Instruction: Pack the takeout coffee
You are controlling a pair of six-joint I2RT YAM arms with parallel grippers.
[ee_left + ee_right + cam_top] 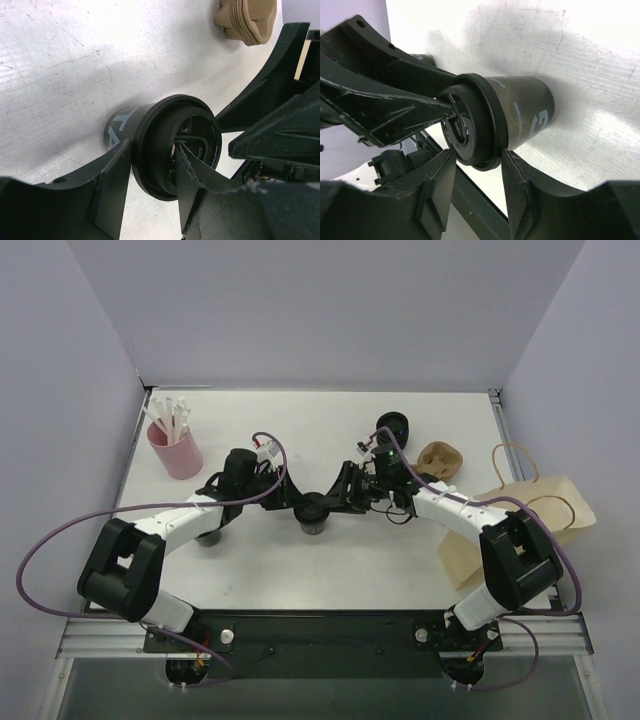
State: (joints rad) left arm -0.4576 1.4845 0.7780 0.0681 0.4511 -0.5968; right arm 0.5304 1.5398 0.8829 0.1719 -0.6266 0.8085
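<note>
Showing in wrist views only: white lettering (540,123) on the takeout coffee (520,107).

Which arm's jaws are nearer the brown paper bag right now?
Right. The right jaws are at the coffee cup on the side facing the brown paper bag. The left jaws reach the same cup from the opposite side, farther from the bag.

Left end effector (152,176), right end effector (479,171) hem takeout coffee (313,523); far side free.

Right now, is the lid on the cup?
On: both wrist views show the black lid seated over the cup rim.
</note>
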